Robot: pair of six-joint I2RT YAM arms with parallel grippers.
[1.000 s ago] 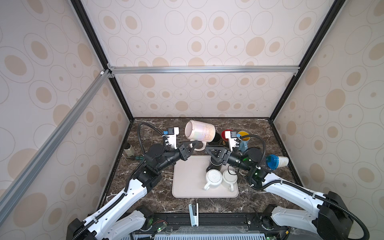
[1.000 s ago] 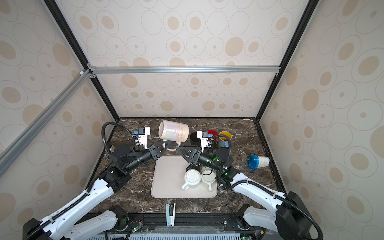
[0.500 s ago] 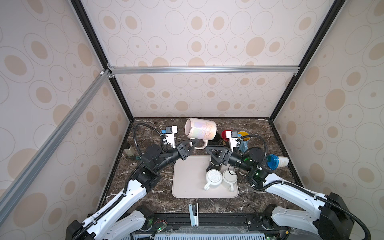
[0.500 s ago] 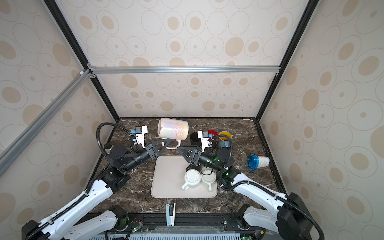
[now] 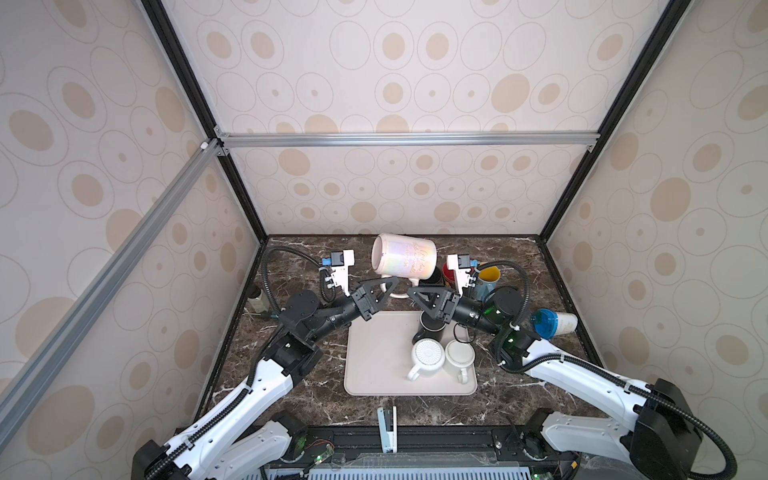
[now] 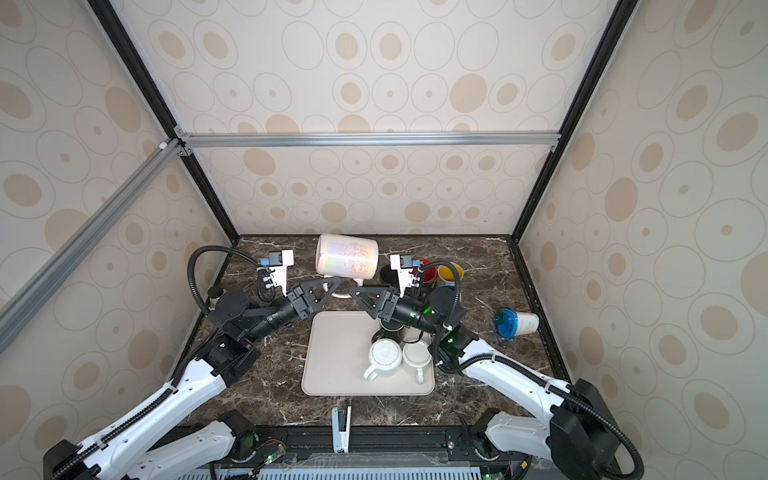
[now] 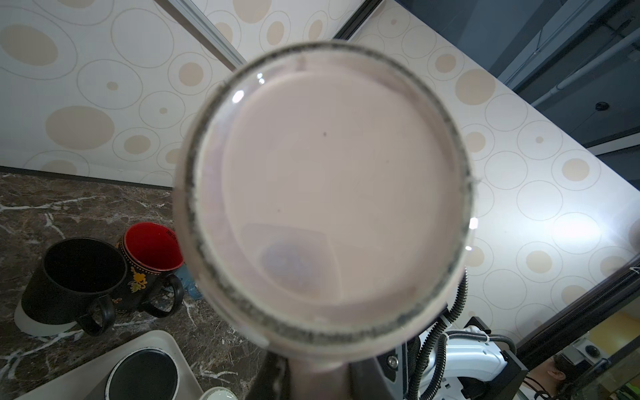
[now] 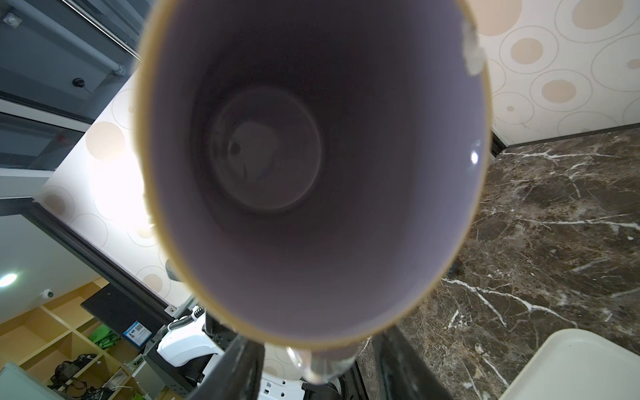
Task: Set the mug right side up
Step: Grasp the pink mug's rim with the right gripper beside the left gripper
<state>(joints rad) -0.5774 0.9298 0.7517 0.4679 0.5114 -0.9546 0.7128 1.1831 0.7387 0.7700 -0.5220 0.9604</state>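
**Grip state.** The left gripper (image 5: pixel 392 284) is pressed together on the handle (image 5: pixel 395 295) of the mug (image 5: pixel 403 259) and carries its full weight. The right gripper (image 5: pixel 412 291) meets it from the right of the frame. In the right wrist view its fingers (image 8: pixel 239 367) stand apart on either side of the handle (image 8: pixel 322 363), with no contact visible.

**Step in hand.** The turn is judged about half done: the mug hangs in the air on its side, neither inverted nor upright.

**Next move.** This looks like a handover or a two-point grip. The right jaws should close on the handle before the left lets go. The mouth must then rotate upward before the mug is set down.

**Position.** In both top views the mug sits at frame centre, above the far edge of the tray (image 5: pixel 374 365).

**Appearance.** The body is pale with a pearly sheen and script on the side. The base points frame-left and the mouth frame-right. The left wrist view shows the base (image 7: pixel 325 194) with a rough dark ring. The right wrist view shows an empty interior.
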